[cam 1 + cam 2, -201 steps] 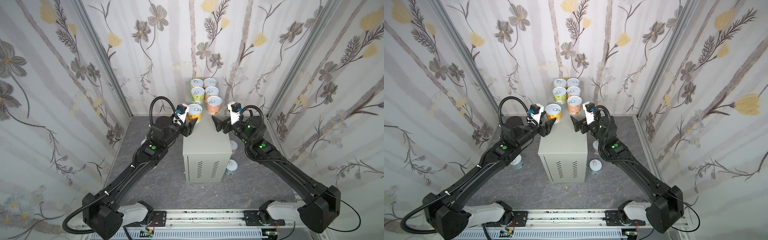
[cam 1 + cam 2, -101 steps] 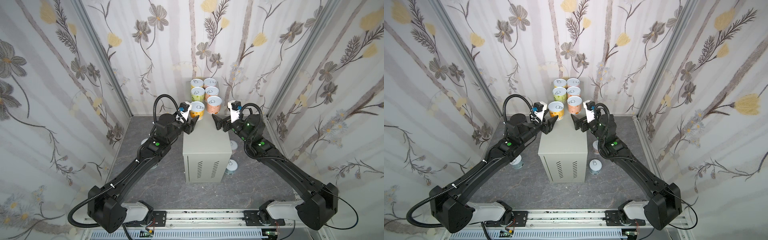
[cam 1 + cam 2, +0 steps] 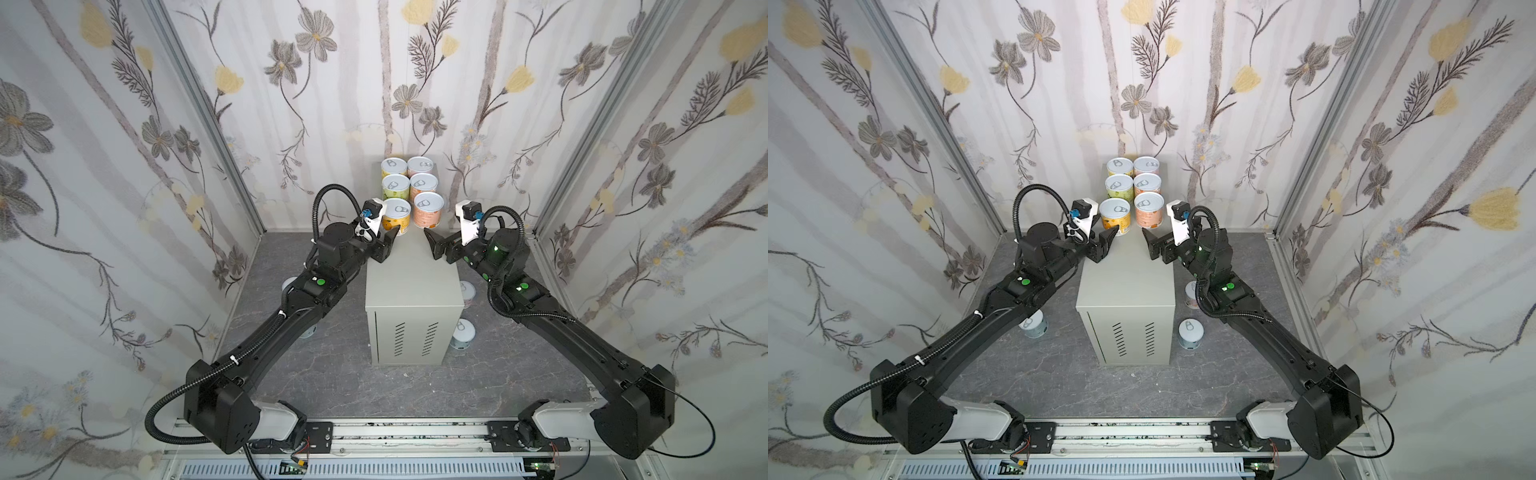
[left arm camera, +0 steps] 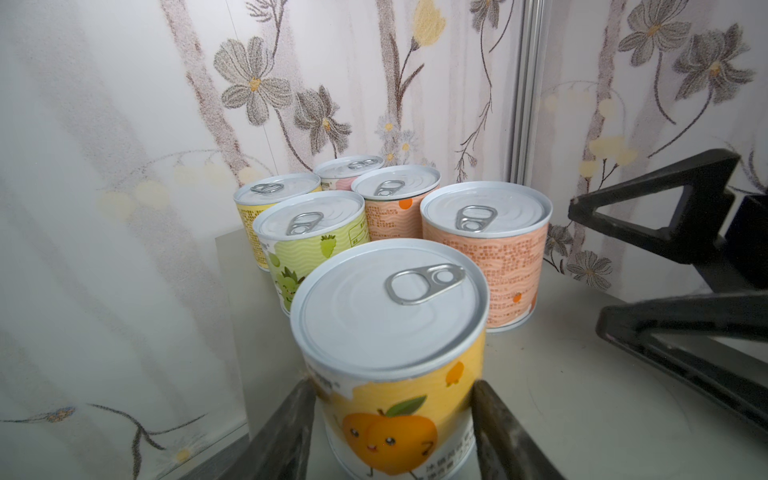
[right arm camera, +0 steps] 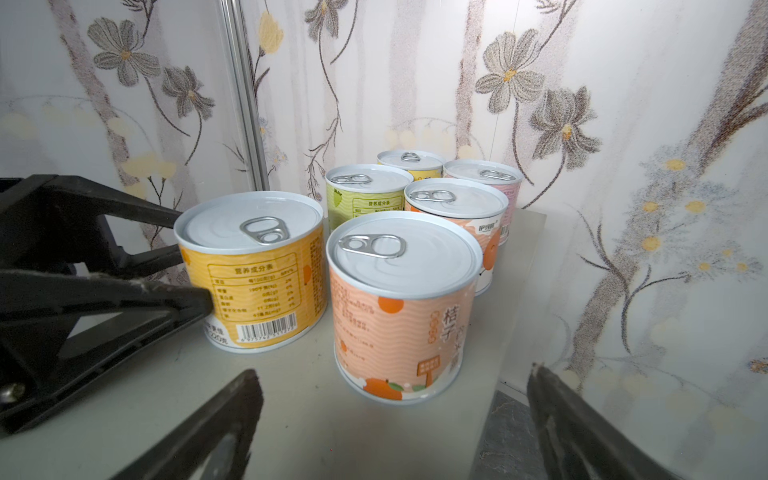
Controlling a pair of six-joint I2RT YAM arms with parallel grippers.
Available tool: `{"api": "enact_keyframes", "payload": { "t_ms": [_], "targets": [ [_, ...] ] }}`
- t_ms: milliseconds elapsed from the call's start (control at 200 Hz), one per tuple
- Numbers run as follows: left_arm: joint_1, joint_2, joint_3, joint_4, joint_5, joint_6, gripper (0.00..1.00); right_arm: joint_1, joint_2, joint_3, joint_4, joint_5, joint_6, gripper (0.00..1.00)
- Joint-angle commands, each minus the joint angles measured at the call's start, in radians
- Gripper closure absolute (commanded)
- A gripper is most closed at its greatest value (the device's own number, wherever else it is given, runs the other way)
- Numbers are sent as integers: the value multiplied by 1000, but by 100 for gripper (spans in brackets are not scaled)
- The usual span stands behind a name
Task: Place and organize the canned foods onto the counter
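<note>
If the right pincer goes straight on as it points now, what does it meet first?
Most likely the peach-orange can on the counter: in the right wrist view it stands centred ahead of the open right pincer, with only bare counter top before it. Depth is hard to judge.

Counter: a tall oblong grey-beige metal box (image 3: 411,282) with front vent slits is standing upright.
Far cans: a short round silver-lidded yellow can (image 3: 393,166), pink can (image 3: 420,164), green can (image 3: 395,183) and orange can (image 3: 424,182) are standing paired on its top.
Near cans: a peach-label yellow can (image 3: 397,210) and a pale orange can (image 3: 428,203) are standing side by side.
Low cans: two light blue cans (image 3: 1190,330) (image 3: 1033,324) and two other cans are standing by its base.
</note>
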Motion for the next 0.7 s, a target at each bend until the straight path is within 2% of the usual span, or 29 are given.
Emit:
{"api": "enact_keyframes", "payload": {
  "t_ms": [0,694],
  "targets": [
    [0,13,14,0,-10,11,41,-2,0,8,31,-8,-4,0],
    [0,62,66,-43,-25,8,40,-6,39,19,39,-36,-1,5]
  ]
}}
